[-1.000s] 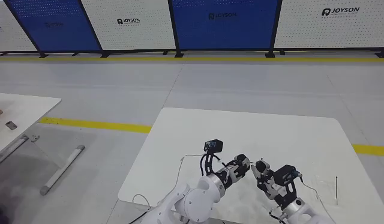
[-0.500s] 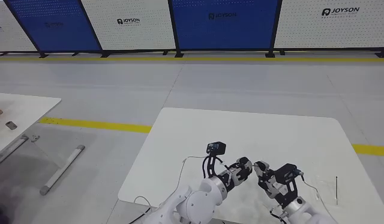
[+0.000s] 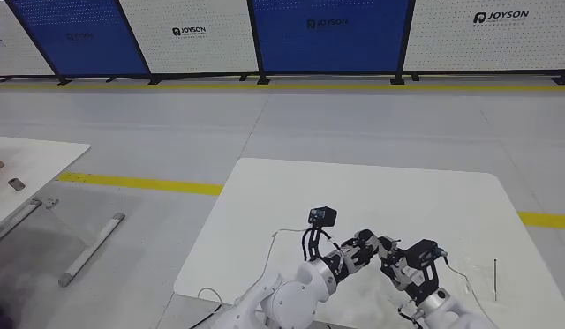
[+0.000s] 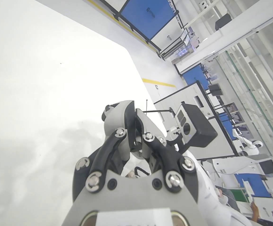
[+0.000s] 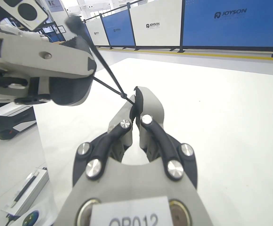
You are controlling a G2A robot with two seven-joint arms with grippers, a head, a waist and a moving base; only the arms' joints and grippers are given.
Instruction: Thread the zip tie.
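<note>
A black zip tie [image 5: 108, 77] is stretched between my two grippers above the white table [image 3: 371, 188], near its front edge. My right gripper [image 5: 135, 103] is shut on one end of the tie. Just off its fingertips, two strands meet at the tie's small head [image 5: 123, 95]. One strand runs into my left gripper [image 5: 92, 72], which is shut on it, and the other rises past that gripper to a blurred end. In the left wrist view the left gripper [image 4: 134, 112] is pinched shut, with the tie [image 4: 157, 111] leading off towards the right arm. From above, the left gripper [image 3: 371, 243] and right gripper [image 3: 385, 252] nearly touch.
A second black zip tie [image 3: 494, 276] lies loose on the table to the right of the right arm. A thin white cable [image 3: 275, 233] hangs by the left arm. Off the table's front edge sits a flat white box [image 5: 25, 189]. The far half of the table is bare.
My left gripper has moved to the right, closing the gap to the right gripper. The right arm has hardly shifted.
</note>
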